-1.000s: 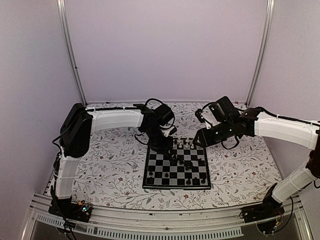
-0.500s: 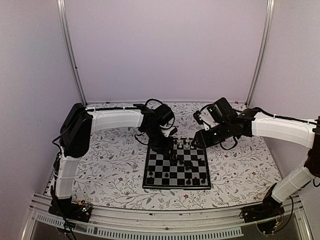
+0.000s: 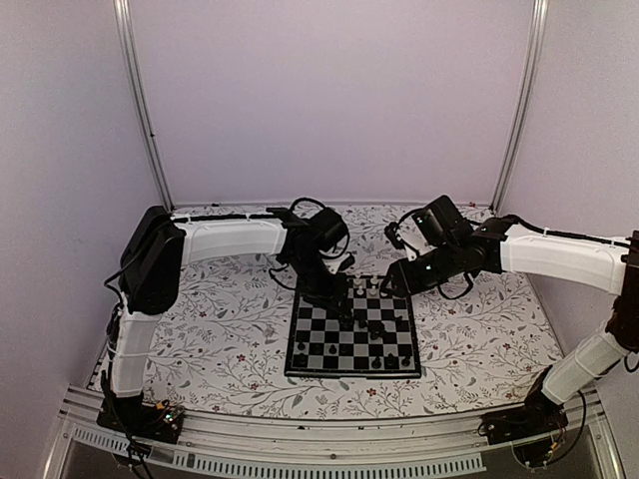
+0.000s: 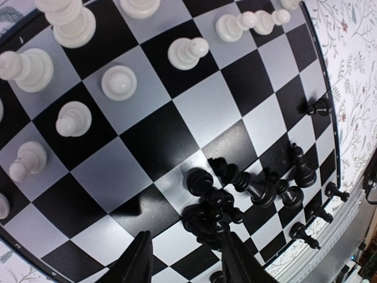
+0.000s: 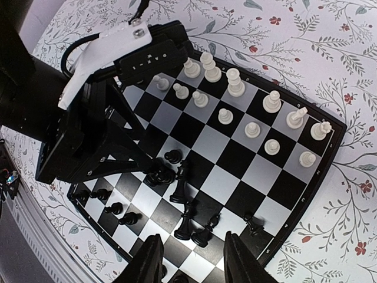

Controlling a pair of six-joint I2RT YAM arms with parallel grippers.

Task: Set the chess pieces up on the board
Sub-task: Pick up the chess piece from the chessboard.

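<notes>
The board (image 3: 349, 373) lies at the table's middle. White chess pieces (image 5: 225, 115) stand in two rows along its far side (image 4: 118, 82). Black chess pieces (image 4: 219, 207) crowd in a heap near the board's centre, some tipped over (image 5: 184, 187), and others stand along the near rim (image 4: 306, 231). My left gripper (image 4: 185, 237) hangs low over the board, open. Its right finger (image 4: 238, 259) touches the heap, and black pieces show between the fingers. From the right wrist view its tips (image 5: 154, 170) reach into that heap. My right gripper (image 5: 192, 237) hovers open above the board's right part, holding nothing.
A floral table cover (image 3: 220, 319) surrounds the board. The left arm (image 3: 230, 238) reaches in from the far left and the right arm (image 3: 559, 254) from the far right. Pale walls and metal posts (image 3: 140, 100) close the back.
The left gripper's jaws have spread a little wider over the black heap. The right arm has drifted slightly left and down.
</notes>
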